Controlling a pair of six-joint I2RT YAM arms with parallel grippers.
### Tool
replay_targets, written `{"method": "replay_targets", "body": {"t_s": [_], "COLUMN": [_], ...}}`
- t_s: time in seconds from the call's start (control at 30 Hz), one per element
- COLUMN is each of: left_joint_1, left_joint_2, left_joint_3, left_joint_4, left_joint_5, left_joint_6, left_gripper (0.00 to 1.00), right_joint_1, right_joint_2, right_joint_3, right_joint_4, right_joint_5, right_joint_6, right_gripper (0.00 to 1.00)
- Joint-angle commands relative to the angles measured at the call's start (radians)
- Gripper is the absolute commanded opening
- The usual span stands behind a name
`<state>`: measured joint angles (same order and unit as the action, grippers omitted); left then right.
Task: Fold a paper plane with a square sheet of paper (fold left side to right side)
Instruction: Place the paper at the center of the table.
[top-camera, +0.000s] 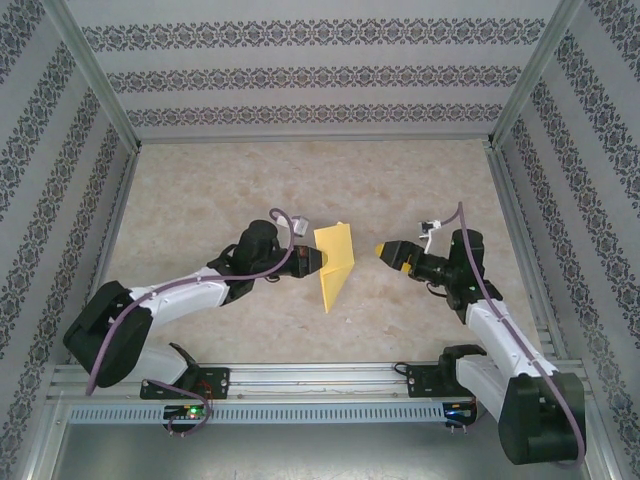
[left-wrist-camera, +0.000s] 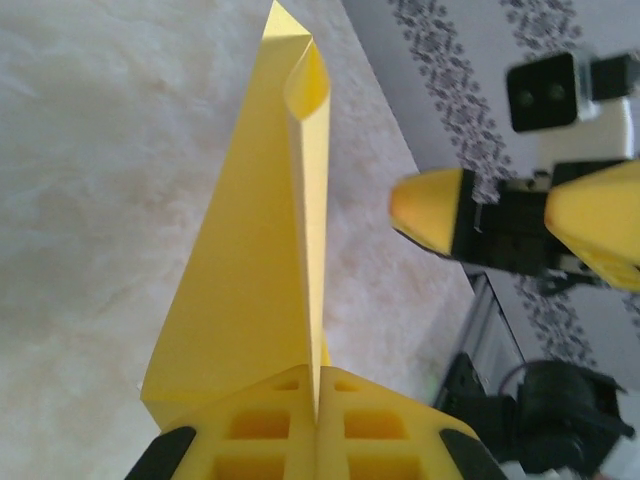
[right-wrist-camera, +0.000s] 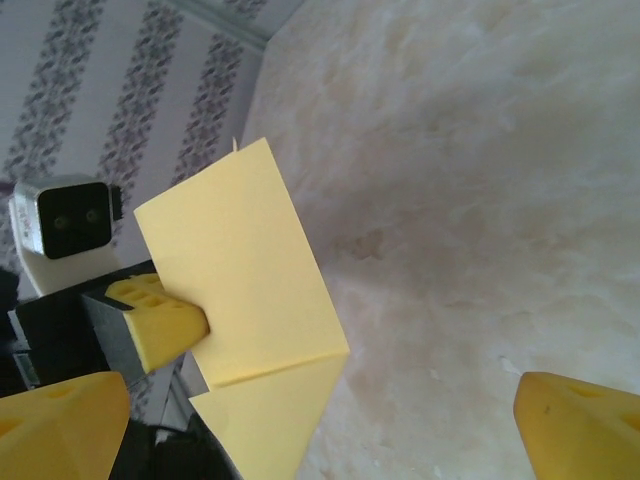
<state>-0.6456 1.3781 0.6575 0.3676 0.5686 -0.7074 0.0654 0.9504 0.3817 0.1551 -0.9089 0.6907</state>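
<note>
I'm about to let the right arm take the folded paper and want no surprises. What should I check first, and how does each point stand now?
1. Left gripper holds the folded yellow paper: ok, its fingers are shut on one edge.
2. Right gripper ready to take it: ok, its fingers stand wide apart.
3. Right gripper apart from the paper: ok, a gap shows from above.
4. Paper layers lying flat: not ok, one layer bulges open near the tip.
5. Paper's lower point off the table: cannot tell.
</note>
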Motion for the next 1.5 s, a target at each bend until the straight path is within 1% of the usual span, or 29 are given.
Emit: {"method": "replay_targets", "body": {"t_s": [0.0, 0.07, 0.23, 0.37, 0.43, 0.53, 0.73, 0.97, 1.17, 1.27, 1.3, 1.37, 1.4, 1.43, 1.47], "left_joint_1": [0.015, 0.015, 0.016, 0.016, 0.016, 0.017, 0.017, 0.016, 0.017, 0.015, 0.017, 0.016, 0.016, 0.017, 0.017], "left_joint_2": [-0.03, -0.034, -0.022, -0.014, -0.011, -0.01, -0.006, -0.004, 0.003, 0.01, 0.013, 0.016, 0.016, 0.013, 0.007], "left_joint_3": [-0.032, -0.045, -0.053, -0.054, -0.055, -0.052, -0.05, -0.053, -0.059, -0.067, -0.071, -0.078, -0.084, -0.091, -0.096], "left_joint_4": [0.053, 0.094, 0.15, 0.146, 0.146, 0.129, 0.066, 0.016, 0.007, 0.008, 0.009, -0.006, -0.015, -0.03, -0.052], "left_joint_5": [0.115, 0.14, 0.185, 0.192, 0.193, 0.19, 0.163, 0.13, 0.117, 0.113, 0.109, 0.094, 0.081, 0.061, 0.031], "left_joint_6": [0.058, 0.048, 0.027, 0.027, 0.025, 0.028, 0.046, 0.059, 0.058, 0.052, 0.047, 0.045, 0.046, 0.05, 0.054], "left_gripper": [0.0, 0.0, 0.0, 0.0, 0.0, 0.0, 0.0, 0.0, 0.0, 0.0, 0.03, 0.14, 0.16, 0.21, 0.27], "right_joint_1": [0.052, 0.097, 0.193, 0.236, 0.241, 0.241, 0.237, 0.221, 0.215, 0.217, 0.22, 0.231, 0.239, 0.247, 0.253], "right_joint_2": [0.047, 0.085, 0.186, 0.254, 0.272, 0.287, 0.299, 0.32, 0.342, 0.358, 0.366, 0.387, 0.401, 0.418, 0.433], "right_joint_3": [-0.007, 0.002, 0.046, 0.082, 0.092, 0.107, 0.141, 0.177, 0.199, 0.211, 0.216, 0.222, 0.224, 0.224, 0.224], "right_joint_4": [0.146, 0.172, 0.188, 0.2, 0.203, 0.204, 0.177, 0.137, 0.086, 0.049, 0.032, 0.012, 0.006, 0.004, 0.0], "right_joint_5": [-0.086, -0.096, -0.1, -0.111, -0.11, -0.122, -0.125, -0.117, -0.078, -0.04, -0.024, 0.004, 0.019, 0.032, 0.052], "right_joint_6": [0.01, 0.0, -0.041, -0.049, -0.052, -0.057, -0.077, -0.104, -0.127, -0.14, -0.147, -0.155, -0.157, -0.157, -0.157], "right_gripper": [0.98, 0.98, 0.93, 0.85, 0.83, 0.74, 0.61, 0.49, 0.39, 0.28, 0.22, 0.11, 0.05, 0.01, 0.0]}}
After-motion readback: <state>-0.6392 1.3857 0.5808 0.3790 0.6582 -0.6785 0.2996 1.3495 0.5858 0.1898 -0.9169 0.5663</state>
